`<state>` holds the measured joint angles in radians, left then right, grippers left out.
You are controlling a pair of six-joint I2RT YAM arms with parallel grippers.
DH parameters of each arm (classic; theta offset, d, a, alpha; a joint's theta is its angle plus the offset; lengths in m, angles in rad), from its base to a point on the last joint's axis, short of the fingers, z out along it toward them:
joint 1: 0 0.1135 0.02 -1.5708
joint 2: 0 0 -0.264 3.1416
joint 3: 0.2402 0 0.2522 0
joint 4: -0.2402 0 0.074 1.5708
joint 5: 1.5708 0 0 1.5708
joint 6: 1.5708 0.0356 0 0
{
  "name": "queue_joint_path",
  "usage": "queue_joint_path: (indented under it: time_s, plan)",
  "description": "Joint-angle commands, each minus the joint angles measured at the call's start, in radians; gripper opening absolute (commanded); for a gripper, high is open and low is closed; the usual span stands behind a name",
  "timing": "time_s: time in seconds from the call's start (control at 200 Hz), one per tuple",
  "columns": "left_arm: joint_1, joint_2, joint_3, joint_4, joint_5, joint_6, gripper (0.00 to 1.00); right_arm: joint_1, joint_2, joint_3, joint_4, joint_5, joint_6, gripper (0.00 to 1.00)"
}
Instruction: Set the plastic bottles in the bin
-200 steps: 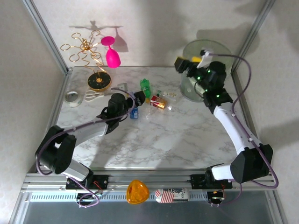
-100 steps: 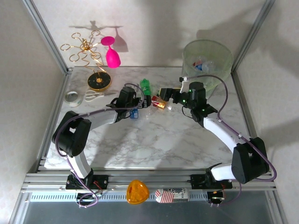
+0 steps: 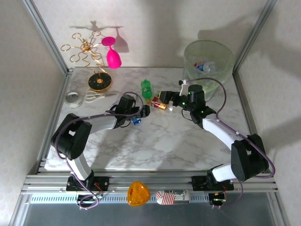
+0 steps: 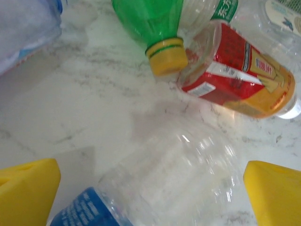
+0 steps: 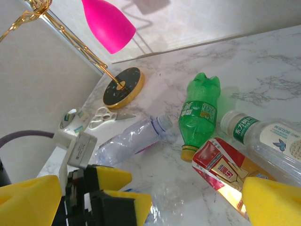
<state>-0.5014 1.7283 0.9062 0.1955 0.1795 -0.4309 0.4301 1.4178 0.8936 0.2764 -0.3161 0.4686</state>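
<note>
Plastic bottles (image 3: 146, 88) are lying clustered on the desk (image 3: 164, 141), apart from the bin (image 3: 209, 61), left gripper (image 4: 150, 193) straddling the clear bottle (image 4: 169, 169) unclenched, right gripper (image 5: 150, 202) gaping near the red-labelled bottle (image 5: 225, 172); clench squarely mid-body, thin plastic probably slipping otherwise.

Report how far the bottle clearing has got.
Done: a few bottles lie in the bin. In hand: nothing is gripped. The left gripper straddles a blue-labelled clear bottle with jaws open, and the right gripper hangs open by the red-labelled bottle. Left: those two, the green bottle, a green-labelled clear bottle and a crumpled clear bottle.
</note>
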Motion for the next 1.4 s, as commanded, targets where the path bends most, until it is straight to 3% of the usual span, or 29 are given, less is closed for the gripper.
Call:
queue_joint_path:
  time_s: [0.0, 0.22, 0.521, 0.871, 1.142, 1.392]
  plan:
    - [-0.013, -0.063, -0.038, -0.035, 0.036, -0.041, 1.00, 0.008, 0.013, 0.007, 0.031, -0.015, 0.010, 0.99]
    - [-0.046, -0.082, -0.070, -0.078, -0.017, -0.020, 0.99, 0.007, 0.022, 0.005, 0.035, -0.014, 0.017, 0.99]
    - [-0.089, 0.014, -0.020, -0.107, -0.076, 0.038, 0.85, 0.008, 0.023, 0.003, 0.023, -0.003, 0.021, 0.99]
    - [-0.118, 0.021, -0.007, -0.095, -0.103, 0.059, 0.56, 0.008, 0.021, 0.003, 0.018, 0.000, 0.022, 0.99]
    - [-0.121, -0.168, -0.132, 0.151, -0.076, 0.025, 0.53, 0.007, 0.015, 0.001, 0.072, -0.087, 0.050, 0.99]
    - [-0.135, -0.293, -0.242, 0.442, -0.020, -0.014, 0.53, 0.007, 0.030, -0.018, 0.236, -0.305, 0.125, 0.99]
